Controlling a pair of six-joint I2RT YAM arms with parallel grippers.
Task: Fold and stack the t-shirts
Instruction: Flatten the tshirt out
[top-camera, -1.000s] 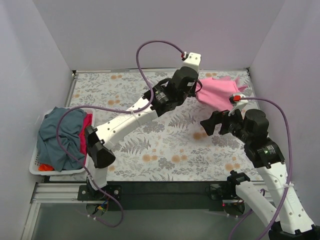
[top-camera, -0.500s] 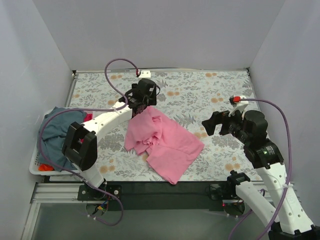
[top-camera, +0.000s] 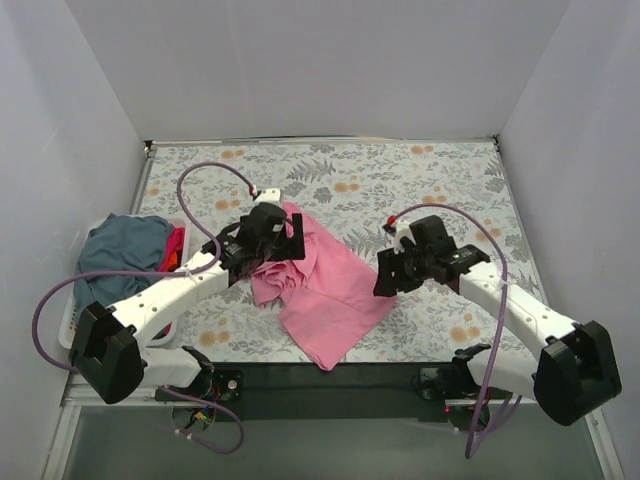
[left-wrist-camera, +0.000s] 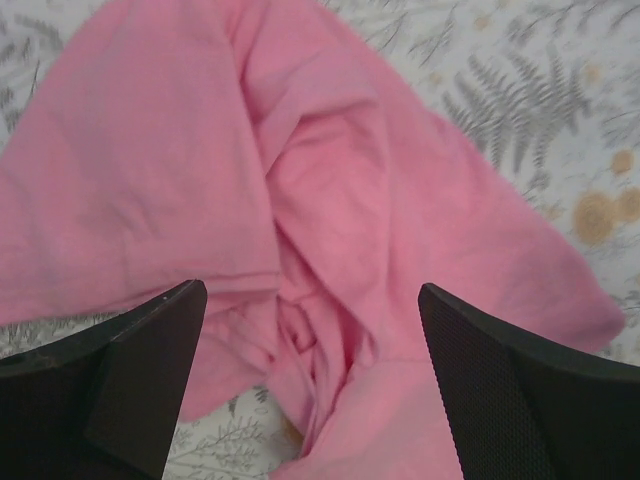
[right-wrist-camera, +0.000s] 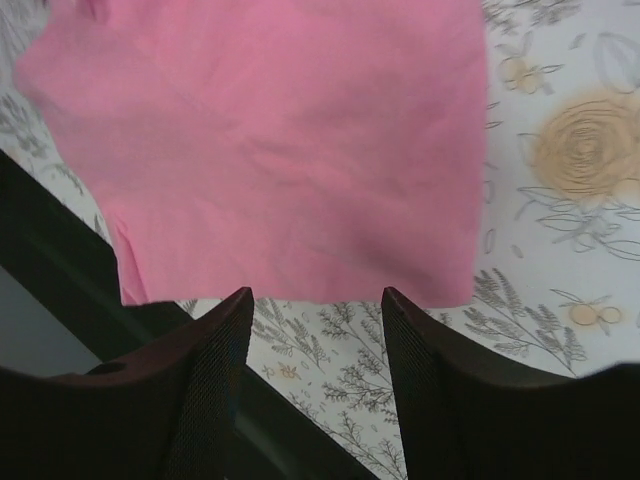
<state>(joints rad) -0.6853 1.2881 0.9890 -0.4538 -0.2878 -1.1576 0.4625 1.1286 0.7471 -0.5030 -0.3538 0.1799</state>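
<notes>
A bright pink t-shirt (top-camera: 325, 290) lies crumpled on the flowered table (top-camera: 440, 190), its lower corner reaching the near edge. My left gripper (top-camera: 288, 240) hovers over the shirt's bunched upper left part, open. In the left wrist view the pink t-shirt (left-wrist-camera: 330, 200) fills the gap between the wide-apart fingers (left-wrist-camera: 130, 370) of the left gripper (left-wrist-camera: 310, 290). My right gripper (top-camera: 385, 280) sits at the shirt's right edge, open. In the right wrist view the right gripper (right-wrist-camera: 318, 295) has only tablecloth between its jaws, the pink t-shirt (right-wrist-camera: 280, 140) just beyond. Slate blue-grey (top-camera: 120, 255) and red (top-camera: 175, 250) t-shirts lie heaped at the left.
A white laundry basket (top-camera: 75, 325) at the table's left edge holds the blue-grey and red shirts. The dark near edge of the table (right-wrist-camera: 70, 270) shows at the lower left of the right wrist view. Purple cables loop above both arms.
The left arm swept the pink t-shirt from the back right to the middle of the table, and its jaws opened off it. The right arm dropped to the shirt's right edge and its jaws narrowed.
</notes>
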